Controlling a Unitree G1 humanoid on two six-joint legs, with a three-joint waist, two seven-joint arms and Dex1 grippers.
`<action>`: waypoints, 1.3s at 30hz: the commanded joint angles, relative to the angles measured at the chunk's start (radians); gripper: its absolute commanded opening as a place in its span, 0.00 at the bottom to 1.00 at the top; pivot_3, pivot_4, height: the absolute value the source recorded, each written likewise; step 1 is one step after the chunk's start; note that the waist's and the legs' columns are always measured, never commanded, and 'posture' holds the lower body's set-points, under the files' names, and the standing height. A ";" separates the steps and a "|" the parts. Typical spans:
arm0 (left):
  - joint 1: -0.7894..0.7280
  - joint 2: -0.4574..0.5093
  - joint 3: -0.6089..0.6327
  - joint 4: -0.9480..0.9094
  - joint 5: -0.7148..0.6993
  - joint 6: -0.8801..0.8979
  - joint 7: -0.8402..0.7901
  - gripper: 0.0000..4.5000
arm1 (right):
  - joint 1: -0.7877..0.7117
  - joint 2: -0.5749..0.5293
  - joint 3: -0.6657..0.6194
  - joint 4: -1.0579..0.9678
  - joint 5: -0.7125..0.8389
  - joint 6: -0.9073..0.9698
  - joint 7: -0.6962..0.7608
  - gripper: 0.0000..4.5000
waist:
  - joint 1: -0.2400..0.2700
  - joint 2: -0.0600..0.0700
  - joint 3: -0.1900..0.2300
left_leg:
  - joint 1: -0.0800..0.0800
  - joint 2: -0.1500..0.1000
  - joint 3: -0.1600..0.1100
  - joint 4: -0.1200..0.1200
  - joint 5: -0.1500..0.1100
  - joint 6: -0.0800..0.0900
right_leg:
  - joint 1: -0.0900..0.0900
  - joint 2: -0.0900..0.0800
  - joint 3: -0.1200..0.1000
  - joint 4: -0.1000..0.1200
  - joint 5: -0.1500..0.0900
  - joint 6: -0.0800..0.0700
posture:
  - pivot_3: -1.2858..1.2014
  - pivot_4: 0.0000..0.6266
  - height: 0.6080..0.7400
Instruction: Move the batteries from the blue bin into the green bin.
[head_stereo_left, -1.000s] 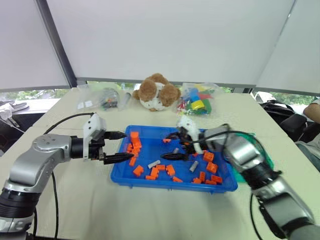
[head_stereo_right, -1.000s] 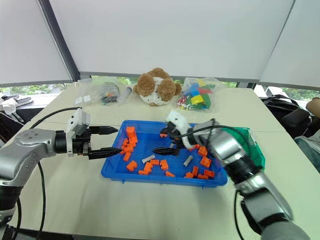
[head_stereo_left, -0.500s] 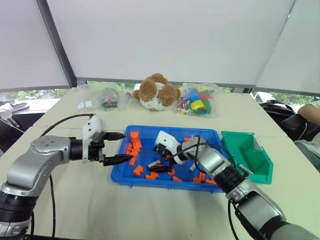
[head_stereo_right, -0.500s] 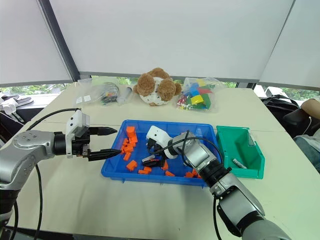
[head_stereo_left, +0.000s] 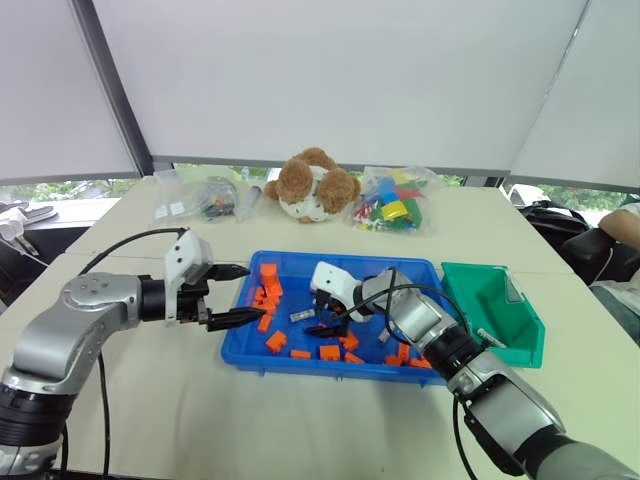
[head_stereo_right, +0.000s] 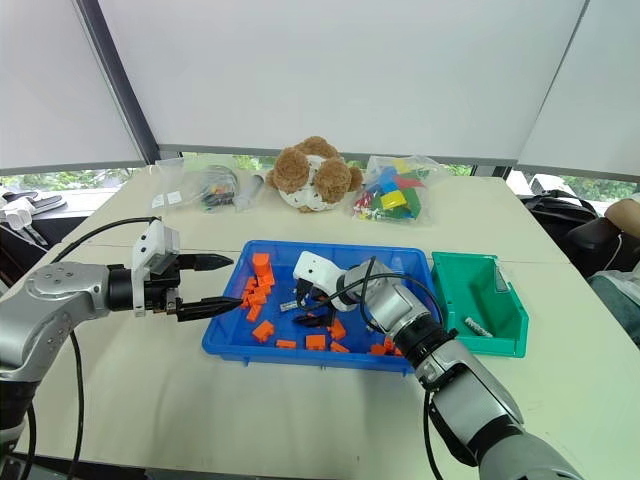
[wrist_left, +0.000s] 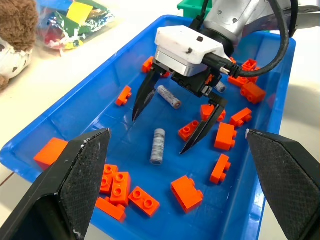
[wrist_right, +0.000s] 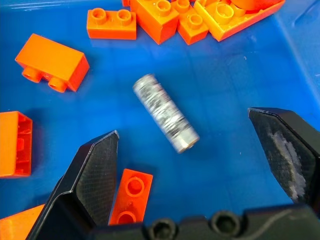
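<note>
The blue bin (wrist_left: 65, 107) is smooth, glossy plastic. The battery (wrist_right: 165, 113) has a mottled metallic casing. The bricks (wrist_right: 52, 62) are smooth orange plastic.

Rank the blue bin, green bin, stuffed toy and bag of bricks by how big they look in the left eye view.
1. blue bin
2. green bin
3. stuffed toy and bag of bricks look about alike, and both sit farther from the camera, so no order between them.
</note>
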 joint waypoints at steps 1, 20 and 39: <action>-0.012 0.002 0.025 -0.025 -0.005 -0.016 0.008 1.00 | -0.004 0.028 -0.003 0.008 -0.001 0.005 0.030 0.88 | 0.000 0.000 0.000 | 0.000 0.000 0.000 0.000 0.000 0.000 | 0.000 0.000 0.000 0.000 0.000 0.000 | 0.52 0.24 1.00; -0.024 -0.011 0.016 -0.023 -0.002 -0.018 0.027 1.00 | 0.023 -0.068 -0.212 -0.220 0.053 0.187 0.008 0.00 | 0.006 0.000 0.000 | -0.001 0.000 0.000 0.000 0.000 0.000 | 0.000 0.000 0.000 0.000 0.000 0.000 | 0.52 0.24 1.00; -0.097 -0.051 -0.062 0.061 0.028 -0.064 -0.058 1.00 | 0.524 -0.621 -0.785 -0.745 0.199 0.689 -0.126 0.00 | 0.000 0.000 0.000 | -0.001 -0.001 0.000 -0.001 0.000 0.000 | 0.000 0.000 0.002 -0.003 0.000 0.000 | 0.52 0.24 1.00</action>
